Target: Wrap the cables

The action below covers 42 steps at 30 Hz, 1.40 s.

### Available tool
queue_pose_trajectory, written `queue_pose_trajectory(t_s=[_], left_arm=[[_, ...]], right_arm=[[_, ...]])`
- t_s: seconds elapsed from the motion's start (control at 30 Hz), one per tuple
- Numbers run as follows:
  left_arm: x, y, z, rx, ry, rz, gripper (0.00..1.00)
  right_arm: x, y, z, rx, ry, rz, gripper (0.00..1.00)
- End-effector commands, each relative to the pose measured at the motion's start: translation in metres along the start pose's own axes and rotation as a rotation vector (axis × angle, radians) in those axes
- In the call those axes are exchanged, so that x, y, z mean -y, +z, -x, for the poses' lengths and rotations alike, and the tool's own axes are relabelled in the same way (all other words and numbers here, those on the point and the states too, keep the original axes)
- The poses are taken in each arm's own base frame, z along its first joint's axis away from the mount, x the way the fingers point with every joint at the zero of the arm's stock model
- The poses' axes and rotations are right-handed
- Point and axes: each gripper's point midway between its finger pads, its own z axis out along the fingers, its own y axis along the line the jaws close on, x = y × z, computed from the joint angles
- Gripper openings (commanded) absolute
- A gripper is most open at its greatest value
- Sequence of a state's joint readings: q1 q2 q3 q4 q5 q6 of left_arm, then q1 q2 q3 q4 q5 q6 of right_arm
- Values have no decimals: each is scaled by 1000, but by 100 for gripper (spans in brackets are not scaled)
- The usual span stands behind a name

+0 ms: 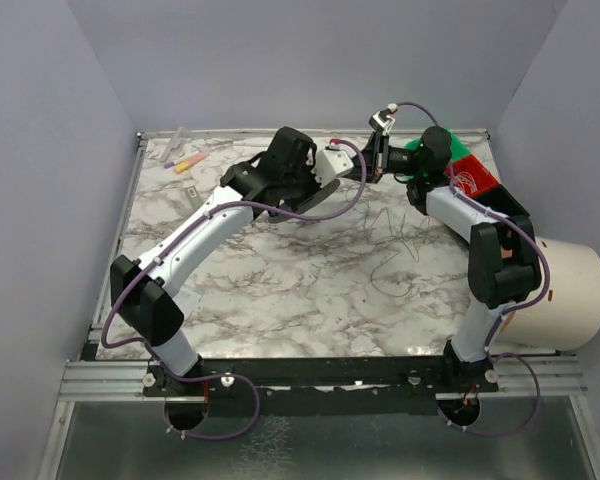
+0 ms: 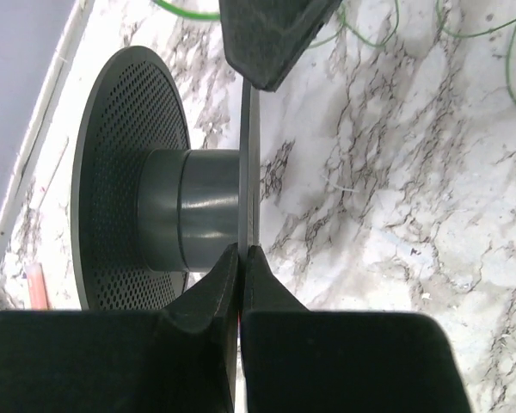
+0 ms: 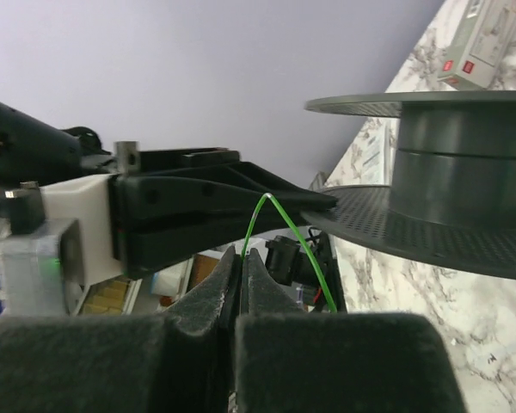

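Observation:
A thin green cable point(image 3: 275, 211) arches up from between my right gripper's point(image 3: 242, 251) fingertips, which are shut on it. Loose strands of the cables point(image 1: 395, 240) curl on the marble table right of centre, and they run green across the top of the left wrist view point(image 2: 370, 39). My left gripper point(image 2: 242, 249) is shut on the thin rim of a black spool's point(image 2: 129, 172) flange and holds the spool point(image 3: 447, 155) off the table. The two grippers meet at the back centre, the left gripper point(image 1: 342, 168) facing the right gripper point(image 1: 378, 165).
Small pink and yellow items point(image 1: 185, 160) lie at the back left corner. A red and green box point(image 1: 470, 175) sits at the back right behind the right arm. A white cylindrical bin point(image 1: 570, 290) stands off the table's right edge. A grey carton point(image 3: 490, 34) lies beyond the spool.

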State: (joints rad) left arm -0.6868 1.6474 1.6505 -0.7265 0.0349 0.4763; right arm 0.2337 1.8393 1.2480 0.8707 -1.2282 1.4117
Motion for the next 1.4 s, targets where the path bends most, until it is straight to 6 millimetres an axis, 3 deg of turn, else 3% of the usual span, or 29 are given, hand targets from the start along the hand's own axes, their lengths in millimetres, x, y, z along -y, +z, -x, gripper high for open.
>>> queue_pose_trajectory(t_s=[0.0,0.17,0.37,0.43,0.6,0.73,0.9,1.03,1.13,1.2,1.37], left_arm=[[14,-25,16,71,49,-89,0],[22,-17,-10,-2,81,-97,0],[33,-16,-19,-18,100,-141,1],[36,-15,-21,-20,101,-155,8],[36,-14,-19,-17,101,-159,42],[32,-18,-12,-6,106,-147,66],[12,-31,7,24,137,-80,89],[-18,-56,41,91,218,17,95],[-40,-71,64,135,354,80,95],[-46,-73,71,144,480,82,98],[-42,-56,71,129,733,0,98]], right_arm=[[1,-4,-10,-45,-60,-66,1],[-2,-7,-13,-46,-106,-82,1],[7,-10,-21,-71,-159,-101,0],[15,-12,-24,-73,-176,-122,1],[33,-14,-29,-88,-220,-157,0],[41,-14,-32,-107,-216,-150,0],[43,-12,-34,-153,-167,-106,0],[39,-11,-37,-190,-110,-72,0],[23,-9,-42,-233,-78,-20,1],[11,-8,-48,-272,-52,13,0],[-12,-6,-64,-361,-22,68,1]])
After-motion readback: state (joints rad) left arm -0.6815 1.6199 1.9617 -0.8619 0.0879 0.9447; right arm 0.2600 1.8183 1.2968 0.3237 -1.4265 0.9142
